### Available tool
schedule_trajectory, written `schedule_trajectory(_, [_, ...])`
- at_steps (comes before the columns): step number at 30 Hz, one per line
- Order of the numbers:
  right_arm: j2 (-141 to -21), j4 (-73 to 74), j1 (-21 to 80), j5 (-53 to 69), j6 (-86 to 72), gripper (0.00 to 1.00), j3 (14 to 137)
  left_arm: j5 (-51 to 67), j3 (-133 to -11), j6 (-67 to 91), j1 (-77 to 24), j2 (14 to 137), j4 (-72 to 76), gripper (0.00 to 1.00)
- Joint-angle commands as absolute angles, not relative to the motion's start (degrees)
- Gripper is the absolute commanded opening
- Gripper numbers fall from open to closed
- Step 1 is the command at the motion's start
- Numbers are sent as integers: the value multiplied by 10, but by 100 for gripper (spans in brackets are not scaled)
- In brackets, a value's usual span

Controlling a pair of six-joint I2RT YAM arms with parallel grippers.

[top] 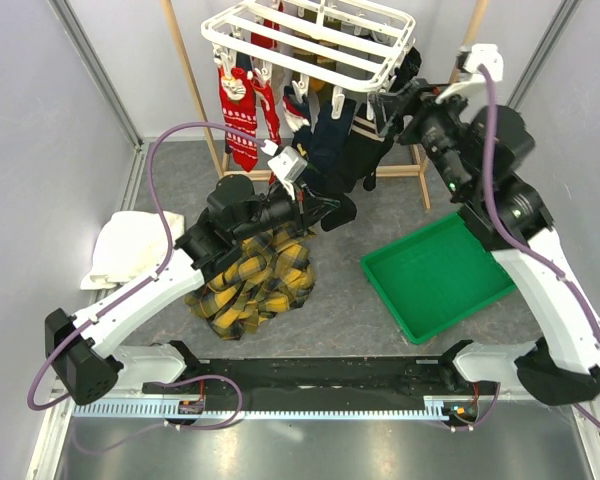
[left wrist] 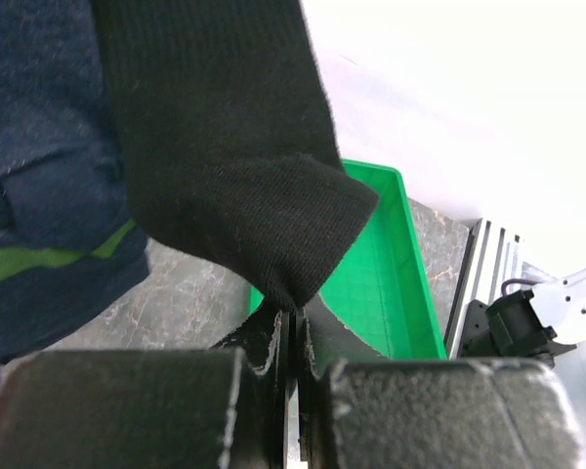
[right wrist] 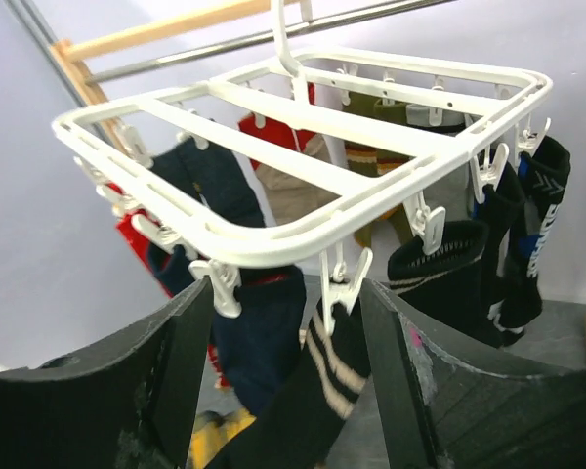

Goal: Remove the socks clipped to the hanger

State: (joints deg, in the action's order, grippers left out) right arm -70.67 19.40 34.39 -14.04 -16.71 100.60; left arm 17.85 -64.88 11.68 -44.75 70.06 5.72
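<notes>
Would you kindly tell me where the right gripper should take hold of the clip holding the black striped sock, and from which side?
Probably the splayed upper tails of the clip, just under the near rim of the hanger. Pinching them should release the black striped sock. Come from the near side, where the open right gripper faces it with a finger on either side.

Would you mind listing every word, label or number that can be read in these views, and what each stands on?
Nothing here reads clearly.
On the dark sock at the right corner of the hanger: white and blue marks, maybe lettering, too blurred to read.
On the red socks: white patterns only, no words.
</notes>
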Motion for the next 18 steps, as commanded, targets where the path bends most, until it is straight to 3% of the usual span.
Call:
schedule_trajectory(1, [-757, 213, 345, -150, -104, 70, 1053, 173, -644, 90, -450, 676, 68, 2])
schedule_trajectory(18, [-783, 191, 279, -69, -113, 70, 1035, 190, -642, 92, -450, 669, 67, 2])
